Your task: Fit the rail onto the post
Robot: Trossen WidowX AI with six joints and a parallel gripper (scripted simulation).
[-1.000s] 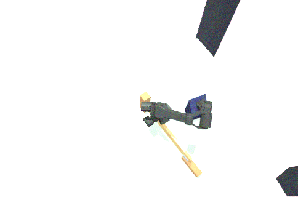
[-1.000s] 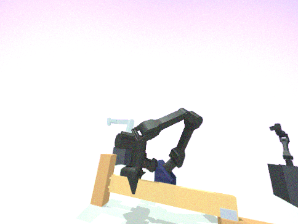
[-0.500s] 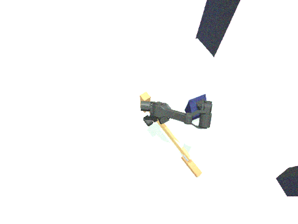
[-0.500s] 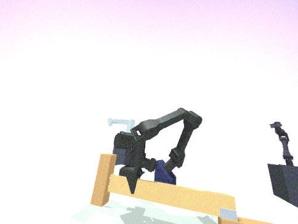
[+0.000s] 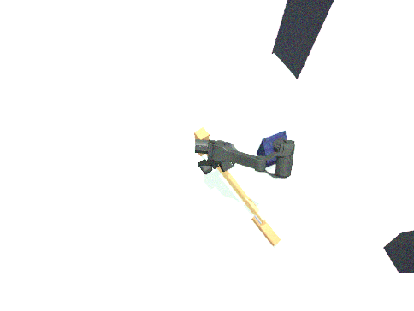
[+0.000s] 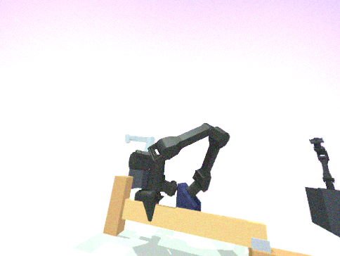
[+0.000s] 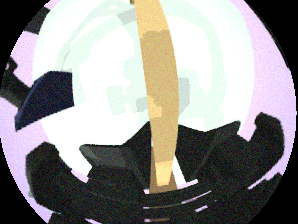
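The wooden post [image 5: 202, 134] [image 6: 117, 207] stands upright. The long rail [image 5: 240, 192] [image 6: 207, 223] [image 7: 162, 75] runs from it to the low footboard block [image 5: 269, 233] [image 6: 291, 252]. The rail's near end is off the table, at the post's side face, with no gap or pegs showing in the exterior view; whether it touches is hard to tell. The rail looks about level. Its far end sits at the grey bracket [image 5: 257, 220] [image 6: 260, 244]. My gripper [image 5: 215, 167] [image 6: 151, 210] [image 7: 156, 123] is shut on the rail near the post, one finger on each side. The holes are hidden.
The arm's blue base [image 5: 269, 147] [image 6: 186, 198] [image 7: 49, 97] stands beside the rail. A dark block [image 5: 301, 34] is at the upper right of the top view, another [image 5: 402, 252] at its right edge. A second dark arm [image 6: 323, 162] stands on a dark block in the exterior view.
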